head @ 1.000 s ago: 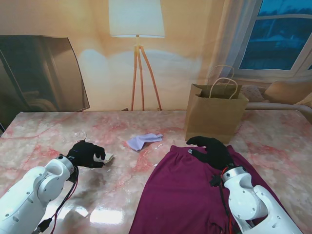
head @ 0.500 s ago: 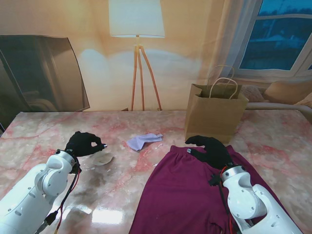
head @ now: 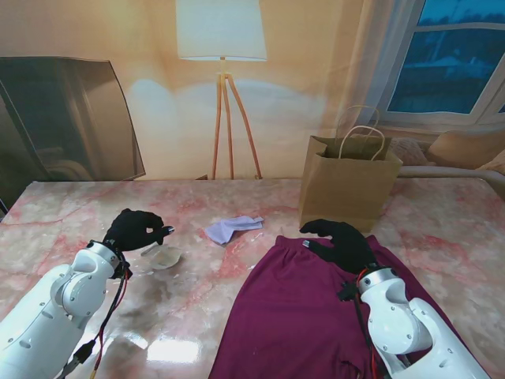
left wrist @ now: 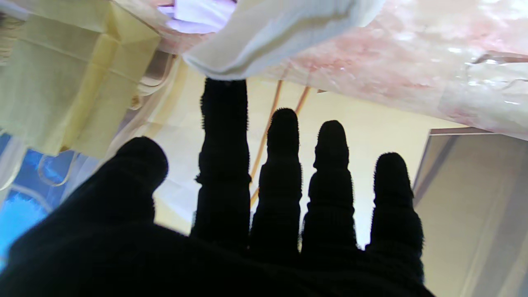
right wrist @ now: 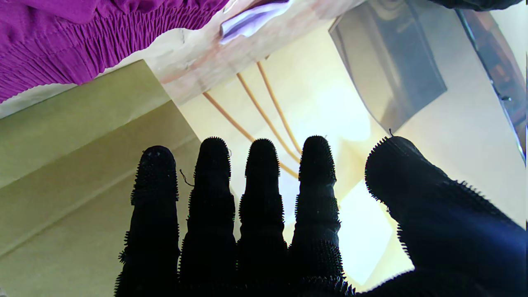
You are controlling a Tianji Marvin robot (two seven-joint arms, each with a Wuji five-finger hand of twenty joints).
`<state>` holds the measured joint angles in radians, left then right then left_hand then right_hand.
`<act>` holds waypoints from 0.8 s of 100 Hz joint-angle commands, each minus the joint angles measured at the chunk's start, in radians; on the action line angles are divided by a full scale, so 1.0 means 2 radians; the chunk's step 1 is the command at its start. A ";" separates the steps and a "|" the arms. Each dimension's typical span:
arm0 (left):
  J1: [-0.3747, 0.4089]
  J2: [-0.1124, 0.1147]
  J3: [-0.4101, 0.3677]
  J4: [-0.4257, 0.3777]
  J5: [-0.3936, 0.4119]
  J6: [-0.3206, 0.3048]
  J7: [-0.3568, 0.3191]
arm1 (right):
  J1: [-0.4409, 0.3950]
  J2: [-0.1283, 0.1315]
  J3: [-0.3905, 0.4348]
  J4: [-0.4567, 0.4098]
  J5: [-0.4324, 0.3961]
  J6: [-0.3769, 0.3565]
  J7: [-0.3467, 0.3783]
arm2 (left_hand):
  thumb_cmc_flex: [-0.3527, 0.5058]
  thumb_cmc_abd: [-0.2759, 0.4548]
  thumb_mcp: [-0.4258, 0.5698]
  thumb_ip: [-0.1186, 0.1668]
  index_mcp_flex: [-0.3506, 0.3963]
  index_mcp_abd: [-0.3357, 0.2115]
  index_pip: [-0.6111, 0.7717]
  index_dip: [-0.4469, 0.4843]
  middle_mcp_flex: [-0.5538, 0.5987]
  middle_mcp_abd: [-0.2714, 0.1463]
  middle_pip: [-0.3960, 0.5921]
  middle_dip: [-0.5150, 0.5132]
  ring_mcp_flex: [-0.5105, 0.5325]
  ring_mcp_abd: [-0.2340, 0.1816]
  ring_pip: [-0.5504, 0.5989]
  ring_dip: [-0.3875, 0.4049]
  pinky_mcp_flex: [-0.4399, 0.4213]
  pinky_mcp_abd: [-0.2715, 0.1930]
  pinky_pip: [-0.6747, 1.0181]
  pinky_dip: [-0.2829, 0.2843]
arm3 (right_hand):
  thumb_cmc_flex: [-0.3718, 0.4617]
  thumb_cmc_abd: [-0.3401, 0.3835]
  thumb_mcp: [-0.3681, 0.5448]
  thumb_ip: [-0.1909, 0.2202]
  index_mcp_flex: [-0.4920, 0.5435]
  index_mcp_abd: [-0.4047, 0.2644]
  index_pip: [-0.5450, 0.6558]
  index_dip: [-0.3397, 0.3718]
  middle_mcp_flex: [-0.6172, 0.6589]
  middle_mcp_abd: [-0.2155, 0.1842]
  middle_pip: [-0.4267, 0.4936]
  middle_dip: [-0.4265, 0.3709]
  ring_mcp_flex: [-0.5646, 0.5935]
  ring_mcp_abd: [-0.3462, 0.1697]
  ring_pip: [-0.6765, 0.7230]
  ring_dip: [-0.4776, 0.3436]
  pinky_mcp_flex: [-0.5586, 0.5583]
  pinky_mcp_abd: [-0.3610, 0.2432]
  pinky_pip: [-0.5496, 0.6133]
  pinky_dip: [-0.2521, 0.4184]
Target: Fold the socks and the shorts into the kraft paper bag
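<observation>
A folded white sock (head: 162, 257) hangs above the marble table (head: 79, 213), just nearer to me than my left hand (head: 138, 230). That hand hovers over it with straight, spread fingers (left wrist: 225, 136) and has it hanging from the index finger; the white sock (left wrist: 268, 37) shows just past the index fingertip. A lavender sock (head: 231, 227) lies mid-table. The magenta shorts (head: 300, 316) are spread flat at the right. My right hand (head: 339, 241) is open above their elastic waistband (right wrist: 82, 37). The kraft paper bag (head: 347, 185) stands upright and open behind the shorts.
A floor lamp (head: 223, 95) and a dark panel (head: 63, 118) stand behind the table's far edge. A window and a cushion are at the back right. The bag's wall (right wrist: 82, 165) fills much of the right wrist view.
My left hand lifted the white sock and drew slightly away and left; the sock is off the table. The right hand has barely moved.
</observation>
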<state>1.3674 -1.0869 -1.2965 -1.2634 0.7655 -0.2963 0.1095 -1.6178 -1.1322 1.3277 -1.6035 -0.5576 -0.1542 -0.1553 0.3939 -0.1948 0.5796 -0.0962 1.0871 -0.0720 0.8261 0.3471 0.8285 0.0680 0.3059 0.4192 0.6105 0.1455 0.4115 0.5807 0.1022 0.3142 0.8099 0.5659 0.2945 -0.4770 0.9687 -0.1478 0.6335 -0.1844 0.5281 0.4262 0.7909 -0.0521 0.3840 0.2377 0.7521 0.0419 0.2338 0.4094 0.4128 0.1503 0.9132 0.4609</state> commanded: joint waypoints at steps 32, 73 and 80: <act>0.003 0.013 0.012 0.000 0.045 -0.012 -0.021 | -0.005 -0.002 -0.004 -0.005 0.001 0.001 0.000 | 0.173 -0.225 0.135 -0.049 -0.129 -0.048 0.068 0.010 0.004 -0.024 0.002 0.016 -0.002 -0.021 -0.024 -0.017 0.018 -0.002 -0.013 0.006 | -0.008 0.003 -0.008 0.025 0.004 -0.014 0.007 0.002 0.004 0.000 0.000 0.008 0.003 0.002 0.011 0.014 -0.007 0.003 0.017 0.016; 0.003 0.014 0.017 0.009 0.040 -0.027 -0.023 | -0.005 -0.001 -0.006 -0.006 0.000 0.002 0.003 | -0.007 -0.306 0.188 -0.054 -0.250 -0.017 0.011 0.181 -0.038 -0.022 0.003 0.048 -0.025 -0.016 -0.034 -0.014 -0.002 -0.003 -0.030 -0.004 | -0.007 -0.003 -0.003 0.024 0.003 -0.014 0.007 0.002 0.003 0.000 0.001 0.008 0.003 0.002 0.011 0.014 -0.007 0.003 0.016 0.016; 0.003 0.014 0.014 0.007 0.031 -0.028 -0.035 | -0.005 -0.001 -0.006 -0.006 0.000 0.002 0.002 | -0.026 -0.229 0.122 -0.047 -0.238 0.006 -0.074 0.101 -0.048 -0.013 -0.010 0.034 -0.033 -0.013 -0.040 -0.014 -0.007 -0.001 -0.042 -0.001 | -0.008 -0.002 -0.004 0.024 0.003 -0.014 0.007 0.002 0.004 0.000 0.001 0.008 0.004 0.001 0.011 0.014 -0.007 0.003 0.016 0.017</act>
<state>1.3709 -1.0601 -1.2634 -1.2467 0.8457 -0.3486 0.0602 -1.6221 -1.1320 1.3203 -1.6109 -0.5555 -0.1519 -0.1519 0.3886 -0.7431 0.9025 -0.2161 0.6136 -0.0902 0.7698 0.6392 0.7634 0.0390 0.3162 0.5077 0.5674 0.1224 0.3633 0.5449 0.1029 0.3040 0.7407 0.5658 0.2944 -0.4770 0.9687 -0.1478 0.6335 -0.1855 0.5281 0.4262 0.7909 -0.0521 0.3840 0.2378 0.7521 0.0419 0.2343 0.4099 0.4126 0.1506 0.9134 0.4609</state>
